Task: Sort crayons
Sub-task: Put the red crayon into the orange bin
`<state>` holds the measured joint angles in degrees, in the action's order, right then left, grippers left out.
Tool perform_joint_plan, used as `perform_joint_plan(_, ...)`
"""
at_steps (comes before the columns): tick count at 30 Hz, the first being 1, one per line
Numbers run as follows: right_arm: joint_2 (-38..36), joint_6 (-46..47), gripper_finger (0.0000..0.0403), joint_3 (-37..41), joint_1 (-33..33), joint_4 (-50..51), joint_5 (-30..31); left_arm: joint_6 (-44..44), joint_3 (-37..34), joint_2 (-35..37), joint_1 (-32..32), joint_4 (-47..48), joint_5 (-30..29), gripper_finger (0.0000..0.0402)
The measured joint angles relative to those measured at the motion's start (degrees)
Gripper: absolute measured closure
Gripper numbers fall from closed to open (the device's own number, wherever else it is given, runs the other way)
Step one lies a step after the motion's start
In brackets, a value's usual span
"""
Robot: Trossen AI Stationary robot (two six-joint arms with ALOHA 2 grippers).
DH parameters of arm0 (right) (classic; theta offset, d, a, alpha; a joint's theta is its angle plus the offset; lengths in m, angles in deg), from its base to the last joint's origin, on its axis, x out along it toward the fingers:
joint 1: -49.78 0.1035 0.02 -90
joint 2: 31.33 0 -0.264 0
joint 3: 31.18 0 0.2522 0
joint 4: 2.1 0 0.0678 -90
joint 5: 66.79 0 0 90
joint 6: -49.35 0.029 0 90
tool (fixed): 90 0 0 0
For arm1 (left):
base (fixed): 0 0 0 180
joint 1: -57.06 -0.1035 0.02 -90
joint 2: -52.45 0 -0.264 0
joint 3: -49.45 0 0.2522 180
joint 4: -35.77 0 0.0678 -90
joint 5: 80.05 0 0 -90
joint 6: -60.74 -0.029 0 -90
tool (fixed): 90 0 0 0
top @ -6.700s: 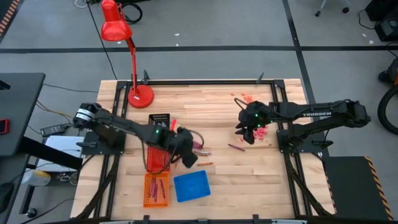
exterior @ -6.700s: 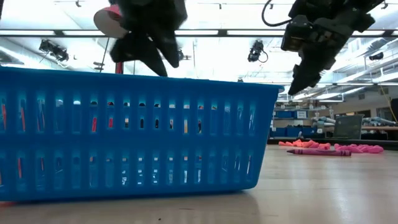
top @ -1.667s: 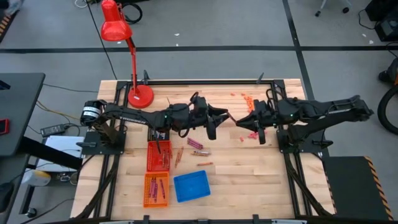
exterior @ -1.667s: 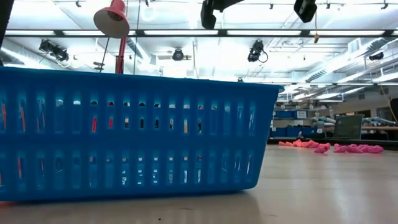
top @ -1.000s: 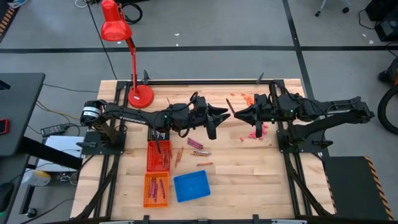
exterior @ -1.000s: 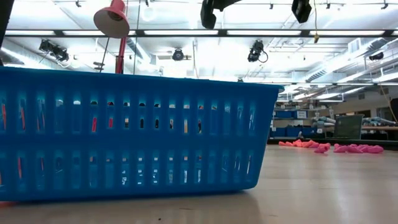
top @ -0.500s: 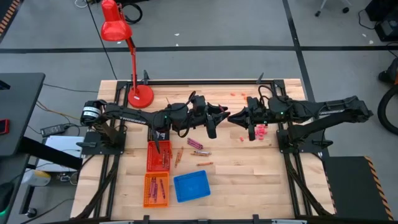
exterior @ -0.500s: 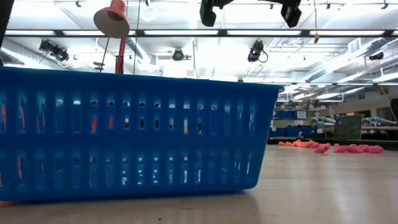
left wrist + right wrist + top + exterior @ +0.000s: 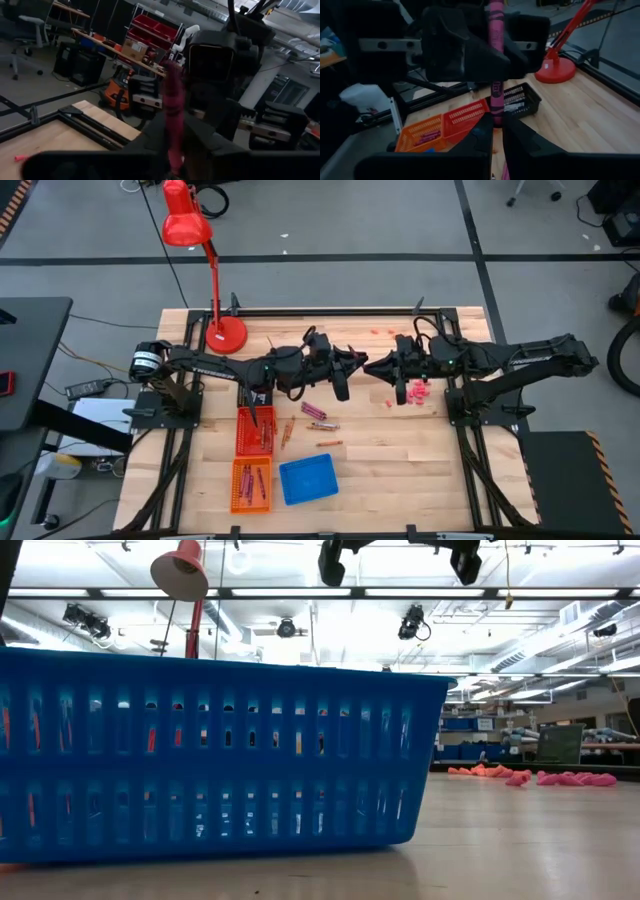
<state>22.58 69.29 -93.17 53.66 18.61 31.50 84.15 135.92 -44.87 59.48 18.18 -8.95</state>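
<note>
The left end effector (image 9: 357,364) and right end effector (image 9: 372,366) meet tip to tip above the middle of the bench (image 9: 400,470), with one crayon (image 9: 495,60) between them. A lamp (image 9: 224,332) stands at the far left corner. Three baskets (image 9: 255,430) sit near the front left. Loose crayons (image 9: 318,412) lie just right of them, and a pile (image 9: 415,390) of small pink pieces lies under the right arm.

I see one magenta crayon (image 9: 495,60) upright in mid-air at table centre; small pink pieces (image 9: 414,390) piled at 3 o'clock.
</note>
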Motion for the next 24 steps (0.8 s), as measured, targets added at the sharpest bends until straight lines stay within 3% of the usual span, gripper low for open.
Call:
perform_joint_plan(2, 0.1, -0.2, 0.0366, 0.0, 0.0, 0.3, 0.5, 0.2, 0.0, 0.0, 0.0, 0.6, 0.0, 0.0370)
perform_joint_plan(5, 0.2, -0.5, 0.0356, 0.0, 0.0, 0.3, 0.6, 0.1, 0.0, 0.0, 0.0, 0.8, 0.0, 0.0371)
perform_joint_plan(14, -0.5, 2.4, 0.0270, -0.1, -0.1, 4.0, -0.9, 3.1, 0.0, 0.2, -0.3, 7.4, -0.2, 0.0363)
perform_joint_plan(19, -1.7, 3.0, 0.0248, -1.5, -0.4, 13.7, -1.2, 9.6, -0.1, 2.6, 0.7, 18.5, 2.3, 0.0363)
perform_joint_plan(24, -2.3, 3.0, 0.0246, -1.5, -0.4, 18.4, -1.1, 20.7, 0.0, 6.5, 3.3, 36.0, 7.7, 0.0363)
